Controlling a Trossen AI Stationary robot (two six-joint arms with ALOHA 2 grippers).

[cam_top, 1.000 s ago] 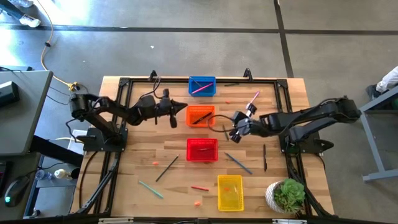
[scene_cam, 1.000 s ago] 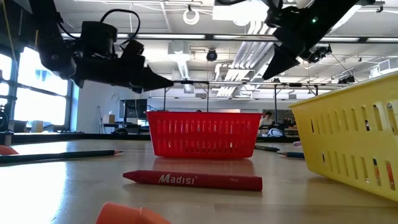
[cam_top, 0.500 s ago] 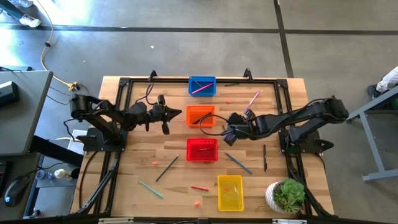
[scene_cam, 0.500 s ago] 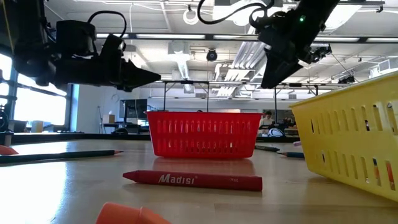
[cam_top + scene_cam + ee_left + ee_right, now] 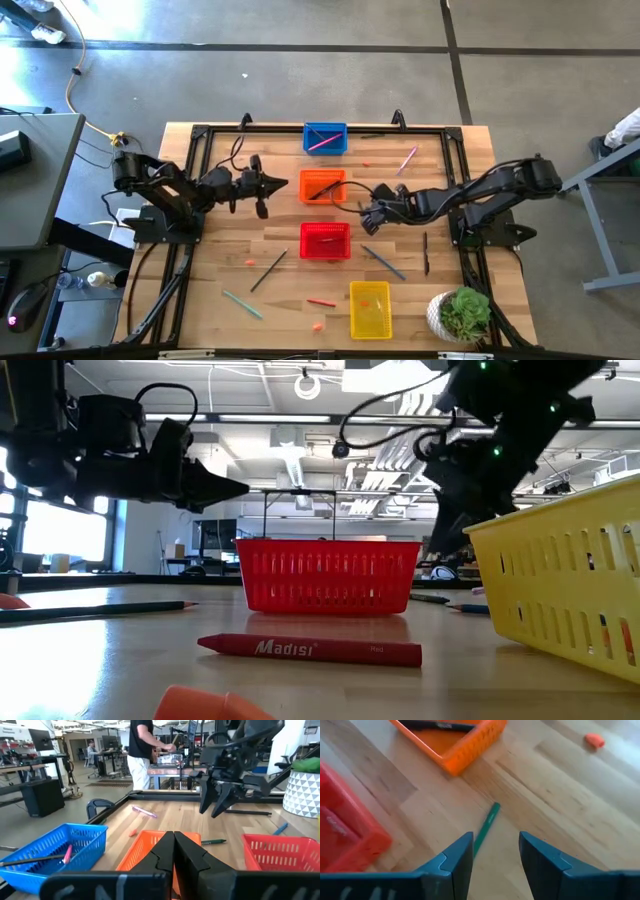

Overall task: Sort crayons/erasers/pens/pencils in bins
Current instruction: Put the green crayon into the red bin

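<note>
The right gripper [image 5: 494, 851] hung open-fingered over a green pencil [image 5: 486, 826], probably light, stiff, roll-prone and best pinched mid-shaft, while the left gripper [image 5: 173, 851] stayed clenched empty left of the orange bin [image 5: 322, 186].

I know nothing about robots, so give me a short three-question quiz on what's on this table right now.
1. True or false: the right gripper is open, with a green pencil on the table just ahead of it.
2. Which bin lies nearest the plant? A blue bin, B orange bin, C yellow bin.
3. Fill in: the left gripper, hanging beside the orange bin, is ___ (open or shut).

Key: 1 true. 2 C. 3 shut.
</note>
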